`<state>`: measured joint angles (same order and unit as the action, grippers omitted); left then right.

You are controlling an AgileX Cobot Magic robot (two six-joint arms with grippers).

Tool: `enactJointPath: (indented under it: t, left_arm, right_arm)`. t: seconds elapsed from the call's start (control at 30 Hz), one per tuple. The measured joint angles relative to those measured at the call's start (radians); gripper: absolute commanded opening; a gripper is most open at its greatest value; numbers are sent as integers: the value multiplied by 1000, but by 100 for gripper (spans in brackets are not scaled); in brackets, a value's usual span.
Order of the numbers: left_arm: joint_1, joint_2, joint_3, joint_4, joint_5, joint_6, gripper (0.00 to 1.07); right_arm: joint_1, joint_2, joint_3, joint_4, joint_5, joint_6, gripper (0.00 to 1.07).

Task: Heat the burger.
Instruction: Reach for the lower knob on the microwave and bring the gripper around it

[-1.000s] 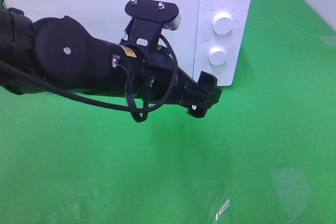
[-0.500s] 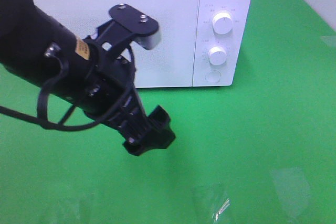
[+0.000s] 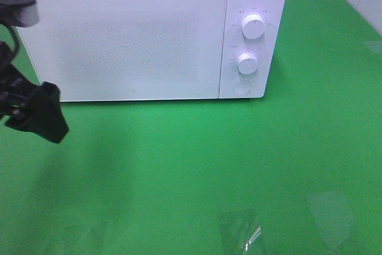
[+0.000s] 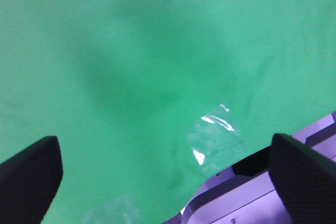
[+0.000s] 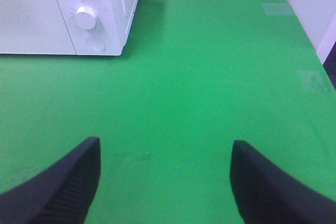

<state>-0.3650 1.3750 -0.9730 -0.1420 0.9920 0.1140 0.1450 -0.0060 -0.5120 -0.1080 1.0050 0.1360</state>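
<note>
Left tool [image 4: 165, 174] hangs over the green tabletop [image 3: 197, 159] near the microwave's [image 3: 131, 40] front-left corner, fingers wide apart, nothing between them. Right tool [image 5: 165, 179] is also spread with nothing held, low over bare tabletop, facing the microwave's control side. Microwave door is closed; two white knobs [image 3: 253, 27] sit stacked above a round button [image 3: 241, 86]. Clear tape patch [image 3: 239, 228] is stuck near the tabletop's front edge. Burger location: cannot tell from any of these views.
</note>
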Motion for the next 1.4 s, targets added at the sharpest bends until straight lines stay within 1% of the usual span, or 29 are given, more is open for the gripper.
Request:
enactJointPath:
  t: [0.03,0.07,0.1,0.13,0.17,0.2,0.23,0.27,0.33,0.37,0.4,0.5,0.57,0.6,0.63,0.67,0.7,0.73,0.77,0.8,0.83,0.93,0.97,1.07,1.1,1.13,1.17,1.2,1.4]
  left_arm:
    - [37,-25,0,7,20,-8,100]
    - [37,-25,0,7,20,-8,100]
    - [94,-63,0,19,62,-26,100]
    - [94,-63,0,19,62,-26,100]
    - [148,-107,0,33,94,-37,100]
    - [148,-107,0,33,94,-37,100]
    - [201,-151,0,40,121,-43,100]
    - [201,-151,0,40,121,-43,100]
    - [284,-253,0,57,151,-45,100]
    - [284,-253,0,57,151,-45,100]
    - [317,-307,7,61,150,-52,100]
    - [331,-342,16,64,148,-53,100]
    - [385,-492,105,76,129,-57,100]
    - [385,-492,105,76,129,-57,100]
    - [401,-567,167,80,113,-58,100]
    - [401,-567,167,80,113,-58,100]
    - [408,-653,219,81,105,-58,100]
    - [408,-653,219,81,105,-58,100]
    - [411,-732,266,81,101,-58,100]
    - [411,-732,266,81,101,-58,100]
    - [411,-817,310,81,98,-58,100]
    - [411,-891,349,81,98,-58,100]
    - [411,-967,389,82,98,-55,100]
    - [411,-1002,409,84,96,-54,100]
    - [411,-1061,443,91,93,-54,100]
    - [411,-1061,443,91,93,-54,100]
    - [411,-1115,465,92,76,-54,100]
    - [411,-1163,471,93,64,-53,100]
    - [411,-1242,472,119,61,-32,100]
  right_arm:
    - [0,0,0,0,0,0,69]
    - [0,0,0,0,0,0,69]
    - [0,0,0,0,0,0,69]
    - [0,0,0,0,0,0,69]
    - [0,0,0,0,0,0,69]
    - [0,0,0,0,0,0,69]
    - [0,0,0,0,0,0,69]
    - [0,0,0,0,0,0,69]
    - [0,0,0,0,0,0,69]
    - [0,0,0,0,0,0,69]
    - [0,0,0,0,0,0,69]
    - [0,0,0,0,0,0,69]
    - [0,0,0,0,0,0,69]
    - [0,0,0,0,0,0,69]
    - [0,0,0,0,0,0,69]
    - [0,0,0,0,0,0,69]
    - [0,0,0,0,0,0,69]
    - [0,0,0,0,0,0,69]
    - [0,0,0,0,0,0,69]
    - [0,0,0,0,0,0,69]
    - [0,0,0,0,0,0,69]
    - [0,0,0,0,0,0,69]
    - [0,0,0,0,0,0,69]
    - [0,0,0,0,0,0,69]
    - [0,0,0,0,0,0,69]
    - [0,0,0,0,0,0,69]
    - [0,0,0,0,0,0,69]
    - [0,0,0,0,0,0,69]
    - [0,0,0,0,0,0,69]
